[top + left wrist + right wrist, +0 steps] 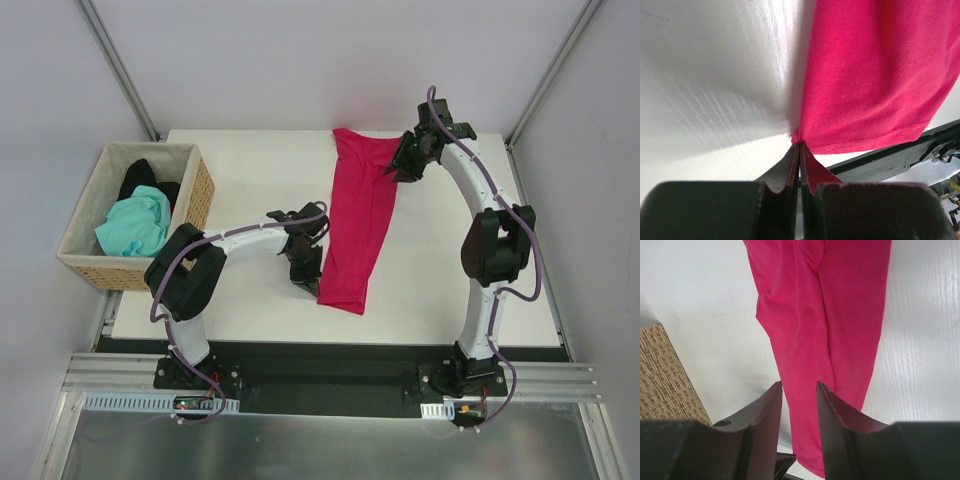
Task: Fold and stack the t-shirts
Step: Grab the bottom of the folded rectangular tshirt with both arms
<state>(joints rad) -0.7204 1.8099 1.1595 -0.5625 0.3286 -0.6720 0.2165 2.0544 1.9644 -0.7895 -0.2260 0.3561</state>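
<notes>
At the near end, the left claw (800,150) is pressed together, pinching the hem corner of the crimson t-shirt (355,220). The shirt lies on the table (250,180) as a long, narrow strip running away to the far edge. It looks light, limp and easily wrinkled, so corners and hems seem the best places to grip. At its far end the right claw (798,387) stands spread above the cloth, holding nothing visible. Off to the left, a wicker basket (85,265) holds a crumpled mint-green t-shirt (135,225) in front of a black t-shirt (140,178).
</notes>
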